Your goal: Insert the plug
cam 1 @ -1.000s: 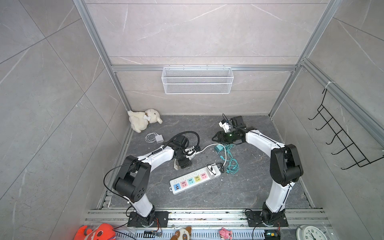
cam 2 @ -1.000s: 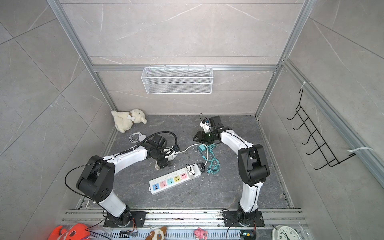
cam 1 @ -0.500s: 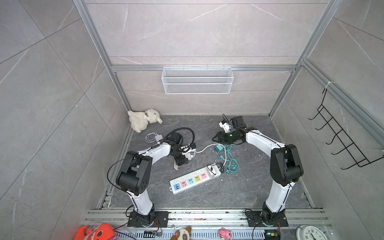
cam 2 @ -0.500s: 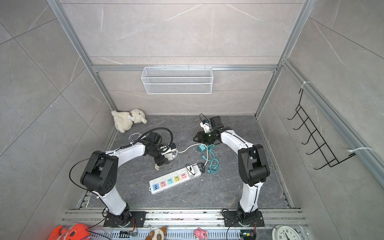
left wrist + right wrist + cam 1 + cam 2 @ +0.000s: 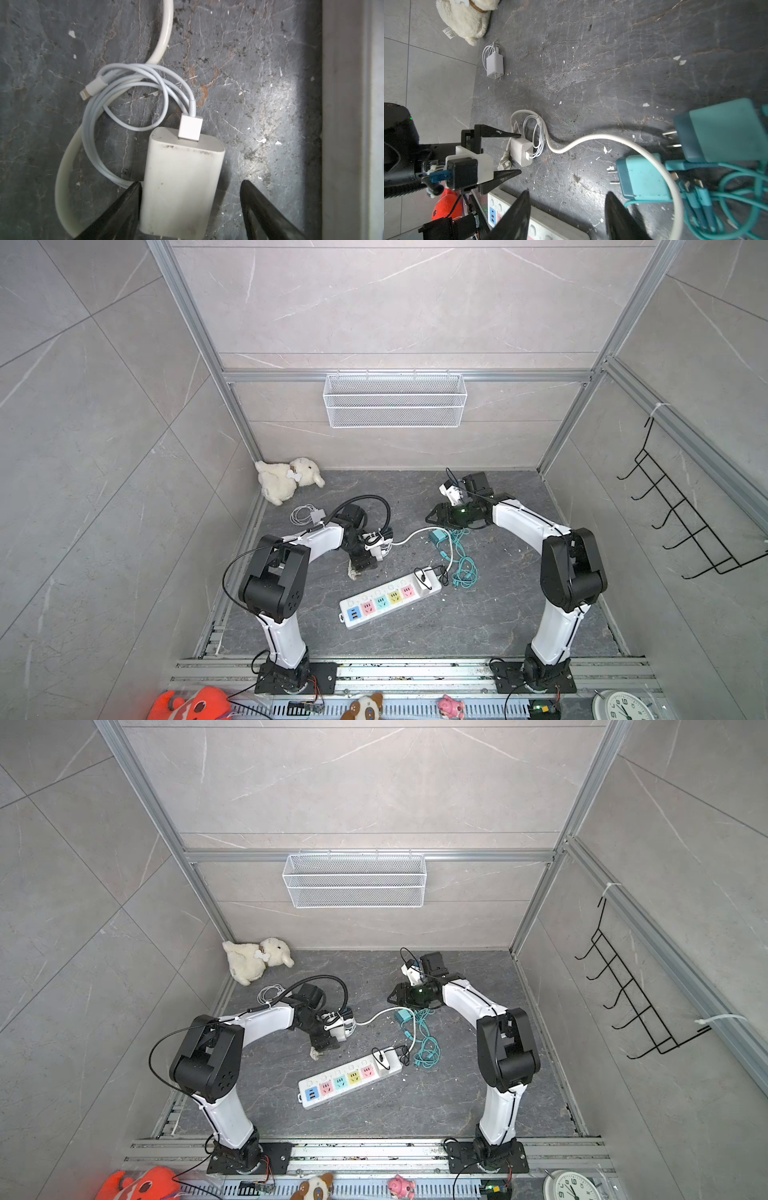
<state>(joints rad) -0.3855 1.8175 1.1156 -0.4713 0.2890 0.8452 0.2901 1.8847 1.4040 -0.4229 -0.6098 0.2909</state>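
Note:
The plug, a white charger block (image 5: 180,176) with a coiled white cable (image 5: 133,99), lies on the dark floor between the fingers of my left gripper (image 5: 191,184). That gripper is open: one finger (image 5: 124,203) touches the block's side and the other stands apart from it. The right wrist view shows the same plug (image 5: 521,151) inside the left gripper (image 5: 520,153). The white power strip (image 5: 388,599) with coloured sockets lies just in front. My right gripper (image 5: 568,193) hovers open and empty over the floor beside two teal chargers (image 5: 643,178).
The strip's thick white cord (image 5: 415,533) curves across the floor, ending in a grey plug (image 5: 504,162). Teal cables (image 5: 463,568) are tangled on the right. A second white charger (image 5: 309,515) and a plush toy (image 5: 286,481) lie at the back left. A black plug (image 5: 424,576) sits in the strip.
The left arm has shifted and its gripper now stands around the white plug, with the jaws slightly narrower. The right arm has not moved.

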